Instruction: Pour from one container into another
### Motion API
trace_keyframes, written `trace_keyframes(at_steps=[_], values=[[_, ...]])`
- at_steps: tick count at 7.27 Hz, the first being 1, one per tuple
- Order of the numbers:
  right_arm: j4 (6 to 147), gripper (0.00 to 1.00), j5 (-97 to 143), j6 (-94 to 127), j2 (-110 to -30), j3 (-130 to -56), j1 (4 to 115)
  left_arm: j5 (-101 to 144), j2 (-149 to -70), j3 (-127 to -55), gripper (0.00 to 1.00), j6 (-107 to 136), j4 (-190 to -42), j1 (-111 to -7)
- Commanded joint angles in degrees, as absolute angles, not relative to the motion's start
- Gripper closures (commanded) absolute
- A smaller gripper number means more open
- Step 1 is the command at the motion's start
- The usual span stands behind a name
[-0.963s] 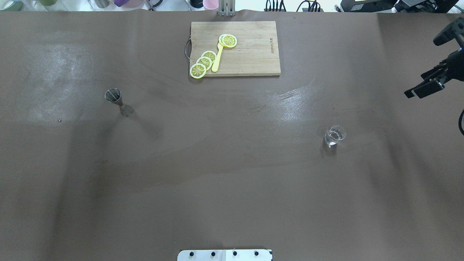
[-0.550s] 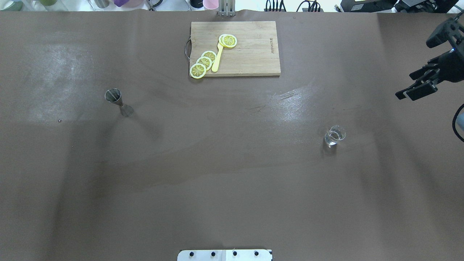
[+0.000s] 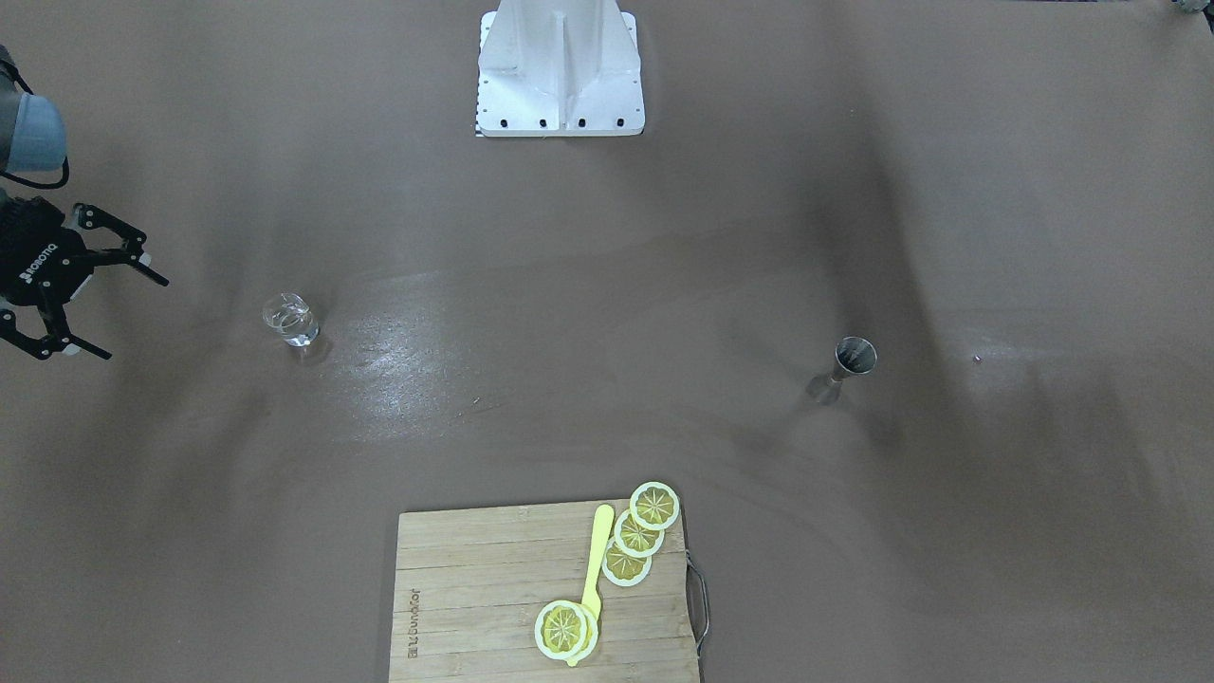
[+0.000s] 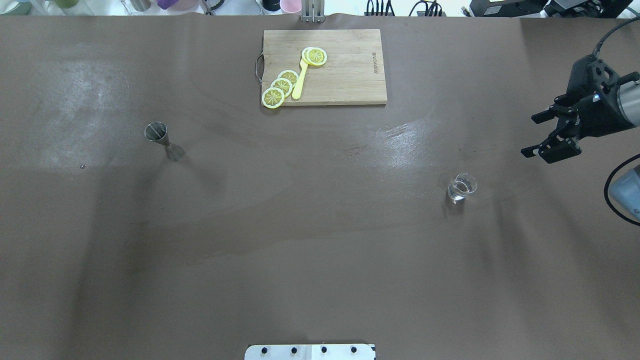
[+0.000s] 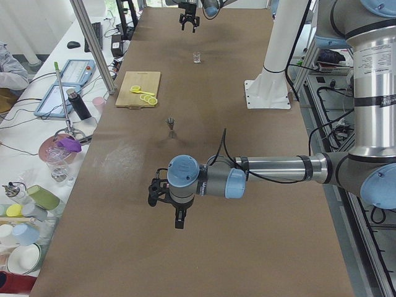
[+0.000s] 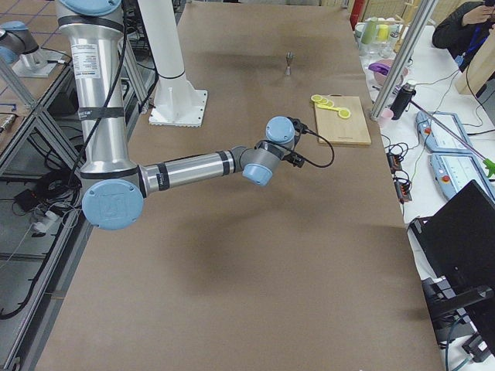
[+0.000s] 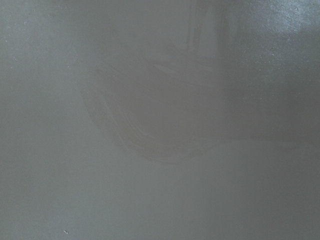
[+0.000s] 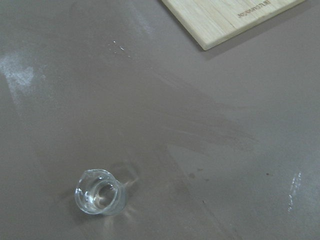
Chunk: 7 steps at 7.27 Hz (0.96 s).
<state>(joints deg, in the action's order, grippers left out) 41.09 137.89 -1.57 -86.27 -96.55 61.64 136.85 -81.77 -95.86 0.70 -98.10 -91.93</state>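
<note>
The glass tumbler (image 4: 461, 187) is standing upright on the surface (image 4: 320, 225) at 4 o'clock in the overhead view, with the jigger (image 4: 160, 137) standing well apart at 9 o'clock. The right hand (image 4: 538, 134) is hovering at 2 o'clock from the glass, fingers spread, gripping nothing. The glass is likely handling as stiff, slick, breakable and bottom-heavy, so gripping its side wall at mid-height is looking safest. The left hand (image 5: 166, 210) is hovering above the table, pointing down, open and empty.
</note>
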Motion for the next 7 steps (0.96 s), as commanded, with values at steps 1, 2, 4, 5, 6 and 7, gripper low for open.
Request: trace_keyframes(at_steps=[1, 2, 4, 5, 6, 7], values=[[35.7, 0.00, 136.3, -3.1, -86.8, -95.8, 59.4, 136.8, -81.3, -95.9, 0.01, 0.7, -98.3, -91.9], [34.6, 0.00, 136.3, -5.5, -87.2, -95.4, 59.6, 136.5, -81.2, -96.2, 0.01, 0.9, -98.4, -91.9], [32.7, 0.00, 136.9, -6.6, -87.8, -95.4, 60.1, 136.9, -81.3, -96.2, 0.01, 0.9, -98.5, -91.9], [32.1, 0.00, 136.4, -8.2, -88.3, -95.4, 58.9, 136.8, -81.2, -96.5, 0.01, 0.9, -98.4, -92.0], [32.0, 0.00, 136.3, -12.4, -88.7, -95.4, 58.7, 136.9, -80.6, -96.2, 0.01, 0.9, -98.6, -91.9], [31.9, 0.00, 136.3, -13.8, -89.1, -95.4, 58.6, 136.2, -79.4, -97.5, 0.01, 0.7, -98.0, -91.9]])
